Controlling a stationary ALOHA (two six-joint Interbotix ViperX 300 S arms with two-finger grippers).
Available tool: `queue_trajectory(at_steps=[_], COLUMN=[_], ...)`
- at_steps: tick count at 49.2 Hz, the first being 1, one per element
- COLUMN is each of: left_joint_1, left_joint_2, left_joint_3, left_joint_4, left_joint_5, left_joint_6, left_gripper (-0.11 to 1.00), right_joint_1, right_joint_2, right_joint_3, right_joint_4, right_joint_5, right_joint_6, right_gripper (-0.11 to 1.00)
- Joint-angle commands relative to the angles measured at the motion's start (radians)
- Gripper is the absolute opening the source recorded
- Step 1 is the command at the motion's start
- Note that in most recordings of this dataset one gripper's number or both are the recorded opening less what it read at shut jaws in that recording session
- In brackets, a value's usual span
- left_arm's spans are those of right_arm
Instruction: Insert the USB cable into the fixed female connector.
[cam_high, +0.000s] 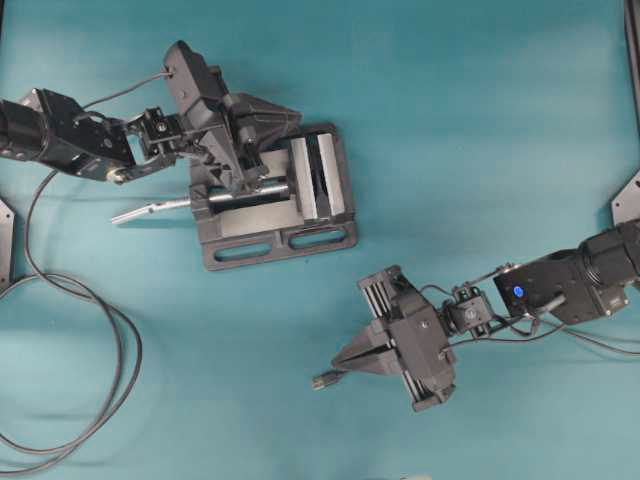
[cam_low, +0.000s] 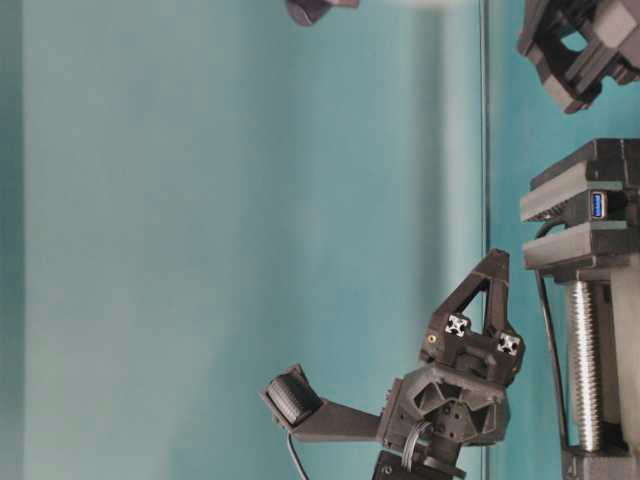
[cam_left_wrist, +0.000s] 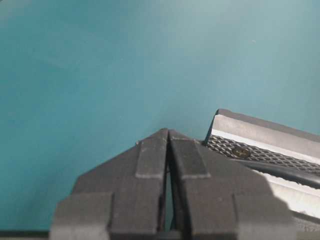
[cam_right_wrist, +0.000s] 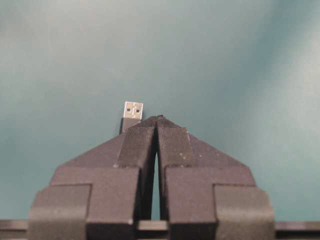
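Observation:
The USB cable's black plug (cam_high: 322, 380) lies on the teal table, its metal tip (cam_right_wrist: 133, 109) showing just past my right gripper's left finger. My right gripper (cam_high: 338, 361) is shut with nothing between its fingers (cam_right_wrist: 145, 145), just above and beside the plug. The rest of that cable is hidden under it. The fixed female connector (cam_low: 598, 205), a small black block with a blue socket, sits clamped in the vise. My left gripper (cam_high: 297, 116) is shut and empty, hovering over the vise's back edge, also seen in the table-level view (cam_low: 497, 258).
The grey metal vise (cam_high: 280, 242) stands at the centre left, with its silver screw handle (cam_high: 150, 210) pointing left. Its knurled jaw (cam_left_wrist: 240, 150) shows in the left wrist view with a dark cable (cam_left_wrist: 292, 173) across it. A long dark cable (cam_high: 110, 335) loops at the left edge.

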Motion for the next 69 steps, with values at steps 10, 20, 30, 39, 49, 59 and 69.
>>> queue_trajectory(at_steps=[10,20,30,39,49,59,69], left_joint_1=[-0.028,-0.072,-0.13,-0.163,-0.213,-0.218,-0.236], left_joint_2=[-0.092,-0.201,-0.342,-0.462,-0.537,-0.546,-0.632], left_joint_3=[0.023,0.077,0.178,0.242,0.301,0.373,0.442], left_joint_4=[0.038,0.044,0.051,0.046,0.046,0.044,0.044], left_joint_5=[0.04,0.041,0.066,0.063,0.06,0.097,0.247], left_joint_6=[0.018,0.021,0.014,0.003,0.003,0.002,0.018], left_gripper=[0.0,0.02,0.37,0.89,1.0,1.0,1.0], right_joint_1=[0.003,0.011,0.009,0.011,0.011,0.018,0.021], right_joint_2=[-0.028,-0.031,-0.031,-0.029,-0.02,0.008,0.032], right_joint_3=[-0.021,-0.018,-0.023,-0.029,-0.041,-0.069,-0.069], right_joint_4=[0.0,0.002,0.0,0.0,0.003,0.006,0.006], right_joint_5=[-0.008,-0.012,-0.008,-0.006,0.017,0.048,0.048], right_joint_6=[0.015,0.063,0.067,0.067,0.081,0.104,0.106], right_gripper=[0.0,0.0,0.0,0.03,0.51,0.67,0.66])
